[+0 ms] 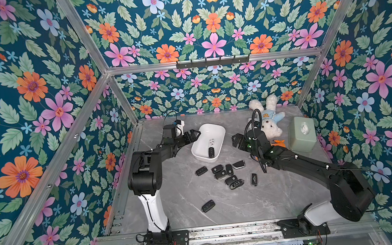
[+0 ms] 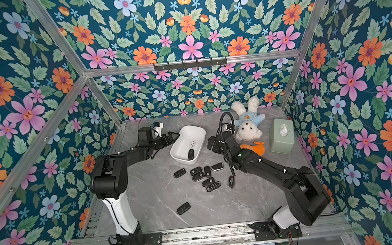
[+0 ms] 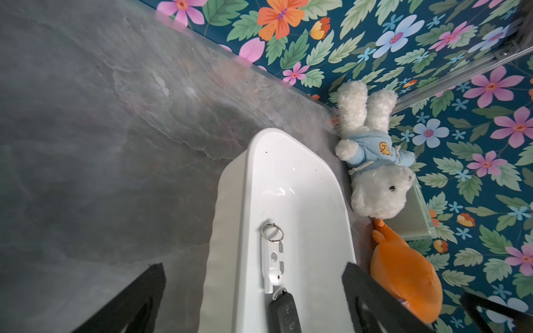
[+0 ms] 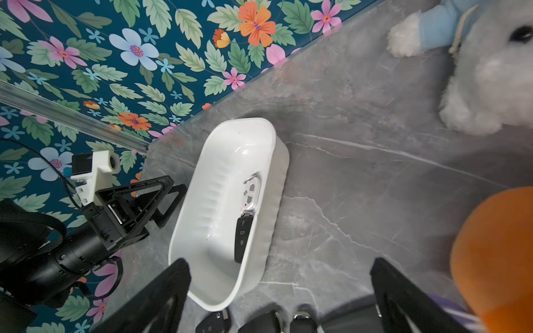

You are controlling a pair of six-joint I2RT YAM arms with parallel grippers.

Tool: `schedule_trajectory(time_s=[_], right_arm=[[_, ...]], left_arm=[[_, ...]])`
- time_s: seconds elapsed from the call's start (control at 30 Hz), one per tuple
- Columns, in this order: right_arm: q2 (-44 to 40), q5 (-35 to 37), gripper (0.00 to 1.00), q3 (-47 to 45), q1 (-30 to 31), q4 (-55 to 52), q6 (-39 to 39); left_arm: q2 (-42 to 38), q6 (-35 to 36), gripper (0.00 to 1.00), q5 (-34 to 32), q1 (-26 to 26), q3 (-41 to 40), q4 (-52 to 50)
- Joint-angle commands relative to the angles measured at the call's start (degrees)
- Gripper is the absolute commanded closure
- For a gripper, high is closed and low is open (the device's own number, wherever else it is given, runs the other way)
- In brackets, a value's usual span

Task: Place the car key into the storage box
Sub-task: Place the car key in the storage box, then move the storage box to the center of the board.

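The white storage box (image 1: 211,132) (image 2: 192,132) stands at the back middle of the grey table. A black car key (image 1: 211,151) (image 3: 284,312) (image 4: 243,238) lies inside it, end to end with a white key fob (image 1: 212,142) (image 3: 272,259). My left gripper (image 1: 195,134) (image 3: 253,268) hangs open at the box's left rim, holding nothing. Open and empty as well, my right gripper (image 1: 237,140) (image 4: 279,262) hovers to the right of the box. Several loose black car keys (image 1: 221,172) lie on the table in front of the box, with one apart (image 1: 208,206) nearer the front.
A white plush bear in a blue top (image 1: 267,121) lies at the back right. An orange plush (image 2: 256,148) sits beside my right arm. A pale green tissue box (image 1: 301,133) stands by the right wall. Floral walls close in three sides.
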Motion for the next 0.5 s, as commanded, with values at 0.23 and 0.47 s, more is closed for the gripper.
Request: schedule_trajectory(time_s=[0.23, 0.47], right_arm=[[-5.0, -1.7, 0.01, -6.7, -1.3, 2.5, 0.3], [-7.7, -0.2, 0.01, -8.3, -1.5, 0.8, 0.4]], left_arm=[[0.9, -4.4, 0.00, 2.3, -3.3, -1.3, 6.4], [0.5, -7.7, 0.00, 0.8, -6.5, -2.1, 8.7]])
